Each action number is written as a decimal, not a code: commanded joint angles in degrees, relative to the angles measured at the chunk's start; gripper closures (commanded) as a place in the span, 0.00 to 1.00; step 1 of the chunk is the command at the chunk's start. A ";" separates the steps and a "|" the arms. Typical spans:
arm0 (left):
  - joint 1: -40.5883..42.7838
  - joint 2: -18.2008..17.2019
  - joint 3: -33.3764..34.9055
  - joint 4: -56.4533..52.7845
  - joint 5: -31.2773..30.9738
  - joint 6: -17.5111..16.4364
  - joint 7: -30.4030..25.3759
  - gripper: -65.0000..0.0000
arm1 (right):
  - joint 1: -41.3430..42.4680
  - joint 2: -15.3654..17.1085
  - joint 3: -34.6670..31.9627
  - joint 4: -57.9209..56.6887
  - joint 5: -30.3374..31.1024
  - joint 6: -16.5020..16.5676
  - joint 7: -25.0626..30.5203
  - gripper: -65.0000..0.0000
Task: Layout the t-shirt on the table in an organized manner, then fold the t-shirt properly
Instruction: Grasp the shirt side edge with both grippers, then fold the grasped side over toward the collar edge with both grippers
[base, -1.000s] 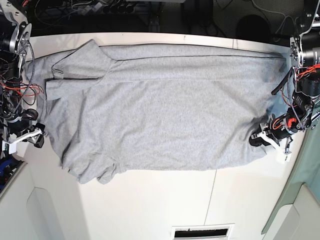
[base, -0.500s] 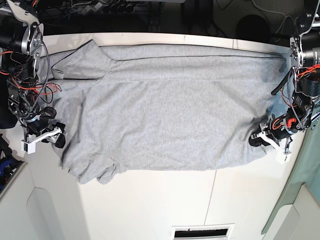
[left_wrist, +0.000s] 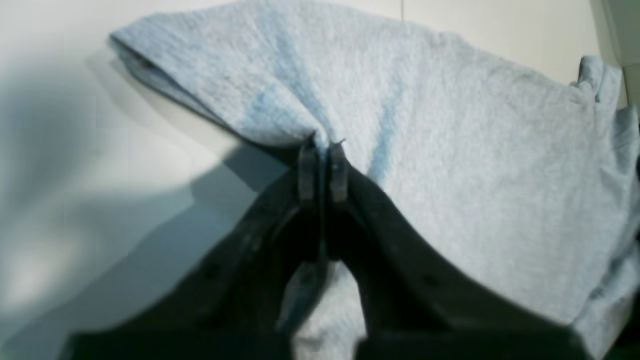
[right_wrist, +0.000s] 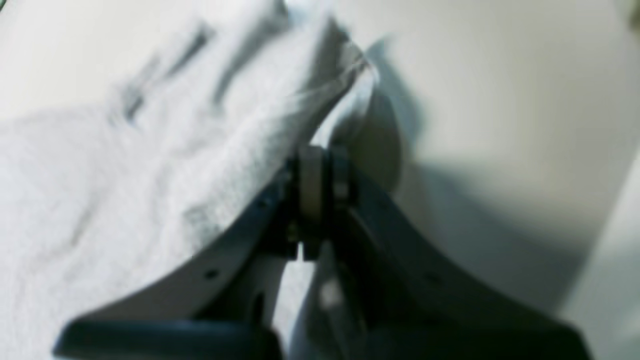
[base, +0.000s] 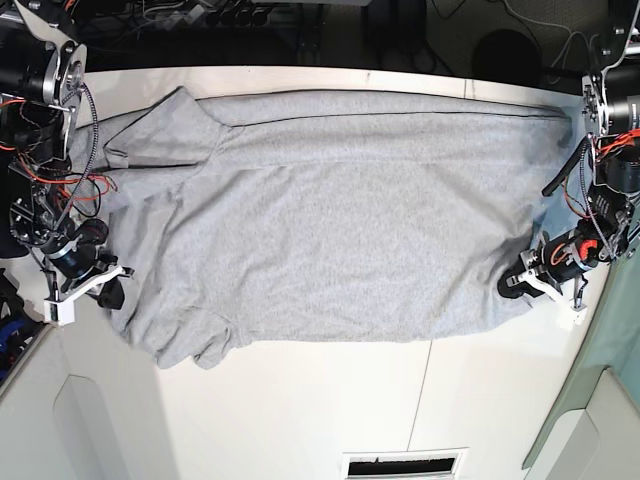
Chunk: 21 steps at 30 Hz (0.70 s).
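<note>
Nearest the base camera, the white worktop (base: 300, 410) is lying bare, with a thin dark seam (base: 421, 395) running toward the front edge and a slotted vent (base: 405, 465) sitting at that edge. Just beyond, the heather-grey t-shirt (base: 330, 230) is lying spread flat across the worktop, its long axis running side to side in the base view. Its sleeve end is pointing toward the side of the right arm and its straight hem end toward the side of the left arm. One short sleeve (base: 185, 345) is hanging rumpled at the near corner, and another (base: 160, 125) is lying folded over at the far corner. The cloth is looking plain and mostly smooth, with a long crease running along its far edge; no lettering is showing.

At the hem end, the left pincer (base: 512, 283) is staying clamped on the t-shirt (left_wrist: 450, 150); the left wrist view is showing the left pincer (left_wrist: 322, 150) closed tight, with cloth bunching up from between its tips. At the sleeve end, the right pincer (base: 110, 292) is resting on the shirt's edge, and the right wrist view is showing the right pincer (right_wrist: 322, 157) closed with a fold of the t-shirt (right_wrist: 150, 175) rising from it.

Farther back, dark cables and equipment (base: 250, 25) are crowding the space behind the worktop.
</note>
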<state>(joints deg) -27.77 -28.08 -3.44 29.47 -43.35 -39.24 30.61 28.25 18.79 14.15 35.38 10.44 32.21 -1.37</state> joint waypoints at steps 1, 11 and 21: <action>-1.73 -2.19 -0.22 1.25 -2.64 -0.76 -0.09 1.00 | 1.38 1.79 0.13 2.14 0.90 0.92 1.20 1.00; -1.46 -9.11 -0.22 1.38 -15.74 -0.76 14.62 1.00 | -8.98 7.45 0.13 14.38 6.73 1.05 -1.68 1.00; 5.84 -9.86 -0.22 6.36 -27.26 -0.76 22.49 1.00 | -18.78 7.72 0.98 20.31 7.58 -0.98 -1.68 1.00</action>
<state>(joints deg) -20.51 -36.51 -3.42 34.87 -69.01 -39.31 53.91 8.38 25.45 14.66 54.89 17.15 31.27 -4.54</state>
